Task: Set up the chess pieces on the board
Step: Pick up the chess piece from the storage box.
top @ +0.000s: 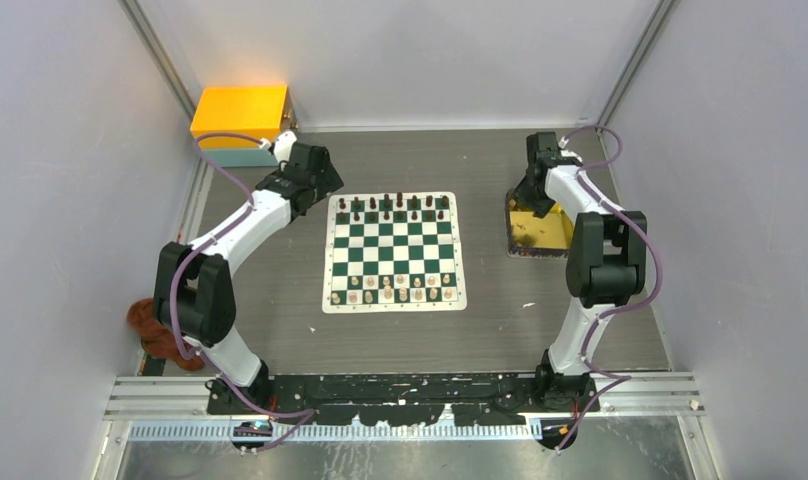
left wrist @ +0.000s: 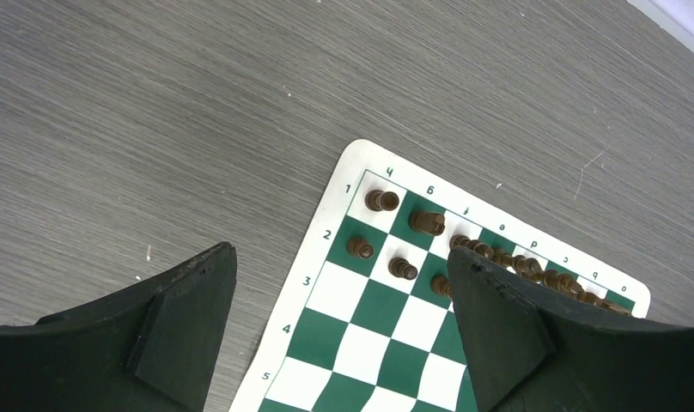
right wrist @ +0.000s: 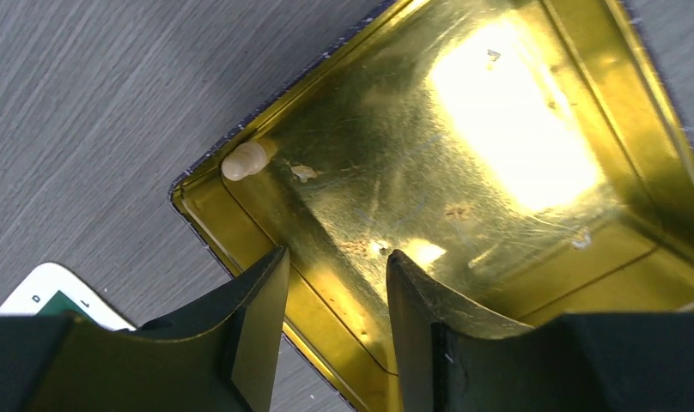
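Observation:
The board lies flat mid-table. Dark chess pieces fill its far rows and pale ones its near rows. My left gripper hovers at the board's far left corner. In the left wrist view it is open and empty above the board, with dark pieces just ahead. My right gripper hangs over the gold tray. In the right wrist view it is open and empty, astride the tray rim. One pale piece lies in the tray's corner.
A yellow box stands at the back left. A rust-brown cloth lies by the left arm's base. Grey walls close in both sides and the back. A corner of the board shows left of the tray.

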Controlling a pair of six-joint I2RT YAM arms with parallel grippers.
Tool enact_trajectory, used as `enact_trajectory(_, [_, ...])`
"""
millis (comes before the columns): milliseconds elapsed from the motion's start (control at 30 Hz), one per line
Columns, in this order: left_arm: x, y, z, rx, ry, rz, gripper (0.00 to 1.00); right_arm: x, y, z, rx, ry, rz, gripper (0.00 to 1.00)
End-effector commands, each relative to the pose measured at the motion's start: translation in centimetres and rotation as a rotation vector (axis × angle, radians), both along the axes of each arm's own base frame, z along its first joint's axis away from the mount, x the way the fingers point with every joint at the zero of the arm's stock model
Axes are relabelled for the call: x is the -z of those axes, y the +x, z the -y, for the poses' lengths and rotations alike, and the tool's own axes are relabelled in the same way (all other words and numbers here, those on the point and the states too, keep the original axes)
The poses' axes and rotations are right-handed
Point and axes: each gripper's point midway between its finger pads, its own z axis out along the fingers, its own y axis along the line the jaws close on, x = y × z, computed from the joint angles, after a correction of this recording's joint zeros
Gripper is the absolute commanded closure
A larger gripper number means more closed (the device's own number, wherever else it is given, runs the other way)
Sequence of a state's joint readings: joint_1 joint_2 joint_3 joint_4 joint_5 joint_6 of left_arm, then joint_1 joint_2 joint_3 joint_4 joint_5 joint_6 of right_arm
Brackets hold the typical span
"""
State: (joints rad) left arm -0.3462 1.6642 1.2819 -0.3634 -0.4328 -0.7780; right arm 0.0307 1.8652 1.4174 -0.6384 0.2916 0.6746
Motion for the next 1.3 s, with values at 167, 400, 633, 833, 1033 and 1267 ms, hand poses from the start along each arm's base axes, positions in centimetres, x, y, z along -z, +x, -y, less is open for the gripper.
enact_trajectory(167, [-3.1,0.6,0.1,-0.005,-0.019,0.092,0.07,0.0,3.5,-1.4,-0.048,0.085,0.11,0.51])
enact_trajectory(400, [-2.8,0.7,0.1,-0.002,-0.013,0.085,0.07,0.6,4.6,-1.4,-0.053,0.102,0.13,0.55])
enact_trajectory(633, [-2.2,0.9,0.4,0.003,-0.01,0.077,0.08,0.9,5.2,-0.5,-0.058,0.112,0.167,0.59])
enact_trajectory(833, [-2.1,1.1,0.8,0.013,0.005,0.076,0.08,1.4,5.7,-0.3,-0.054,0.117,0.18,0.59])
enact_trajectory(1033, [-2.0,1.3,1.0,0.02,0.014,0.076,0.07,1.8,6.2,-0.9,-0.067,0.145,0.192,0.59])
enact_trajectory(1267, [-1.6,1.3,1.0,0.024,0.016,0.067,0.08,1.7,6.5,-1.3,-0.071,0.173,0.212,0.59])
